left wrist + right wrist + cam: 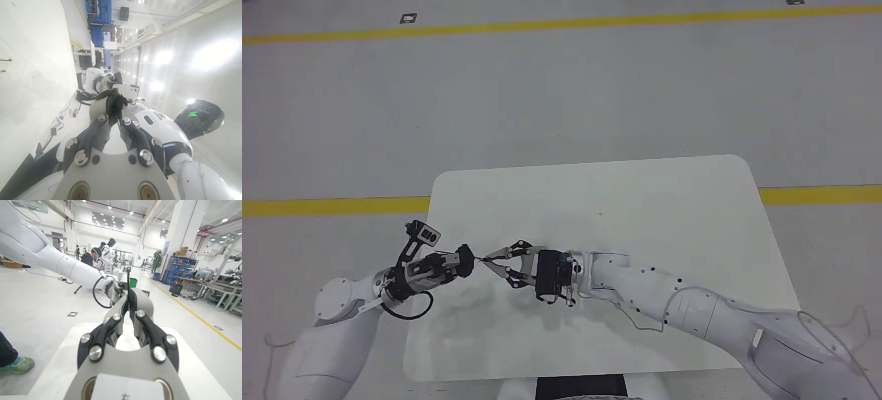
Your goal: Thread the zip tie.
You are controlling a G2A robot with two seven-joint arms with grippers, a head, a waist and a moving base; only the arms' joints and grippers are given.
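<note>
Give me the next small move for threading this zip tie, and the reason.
Probably nudge the left pincer toward the head of the zip tie. The right pincer is shut on the zip tie, with the head end sticking out free, and the left pincer sits just beyond, nearly tip to tip.

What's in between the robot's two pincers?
The black zip tie. The right wrist view shows the right pincer shut on it, head end poking past its tips. The top view shows the left pincer almost tip to tip with the right one.
</note>
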